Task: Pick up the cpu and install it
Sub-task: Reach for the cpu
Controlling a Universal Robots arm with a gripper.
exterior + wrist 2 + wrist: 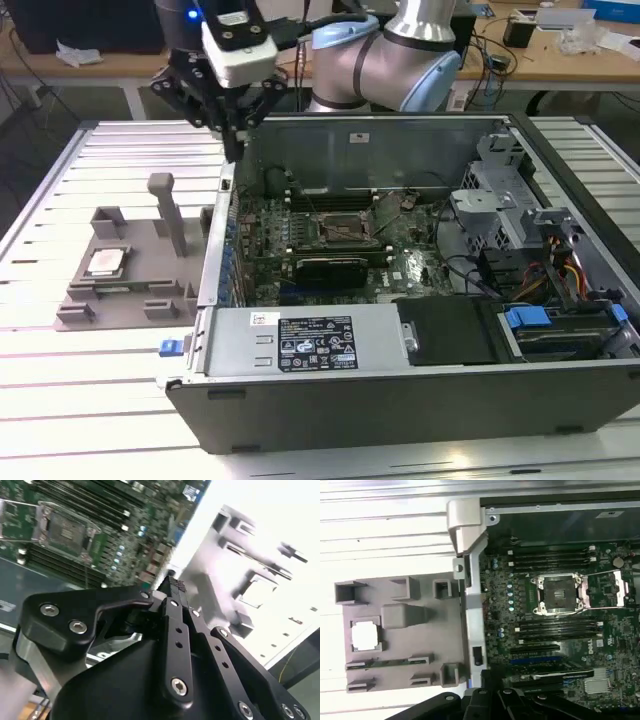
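1. Currently the jaws hang over the computer case's (400, 410) wall on the exterior view's left, pinched together with nothing in them.
2. The cpu (105, 262) lies flat in the grey tray (130, 288) on the counter (60, 400), beside the case and well apart from the jaws.
3. The motherboard socket (340, 228) inside the case has its retention plate flipped open.

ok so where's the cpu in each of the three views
exterior view: the cpu lies in the grey tray, on the exterior view's left of the case.
first wrist view: cpu in the tray's square recess, on the side away from the case.
second wrist view: probably the pale square on the bright tray.
shared landmark: the empty motherboard socket.
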